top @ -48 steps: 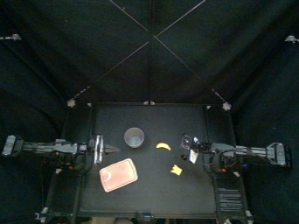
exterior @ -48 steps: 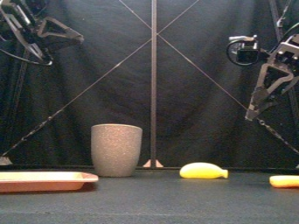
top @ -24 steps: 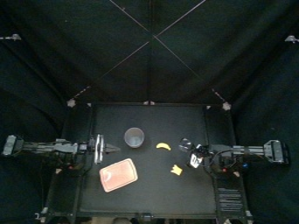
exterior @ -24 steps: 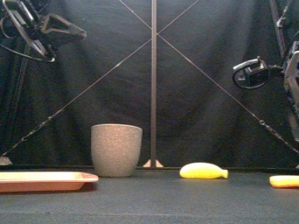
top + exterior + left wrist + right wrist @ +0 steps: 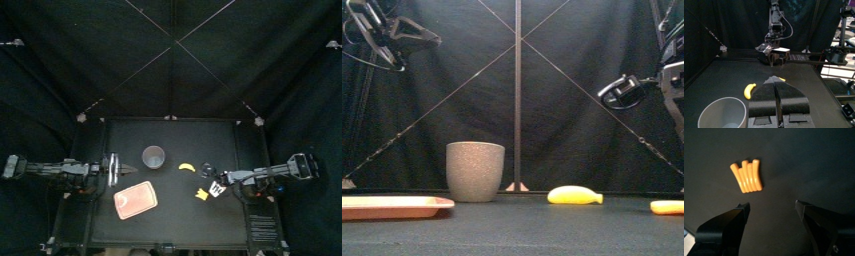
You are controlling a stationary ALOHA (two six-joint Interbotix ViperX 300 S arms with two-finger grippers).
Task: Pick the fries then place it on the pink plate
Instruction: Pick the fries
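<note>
We see the right gripper (image 5: 771, 205) with jaws spread wide, nothing in them, hovering well above the table, to the right of the fries (image 5: 747, 176). The fries lie flat on the table (image 5: 174, 225), right of the pink plate (image 5: 135, 201) and apart from it. The left gripper (image 5: 777, 80) is closed and empty, at rest on the left. The banana (image 5: 189, 166) lies right of the grey cup (image 5: 154, 155).

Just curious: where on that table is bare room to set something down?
Bare: the strip behind the cup and banana up to the back edge, and the front, ahead of the pink tray and fries. The middle is crowded, the right gripper hanging by the fries.
</note>
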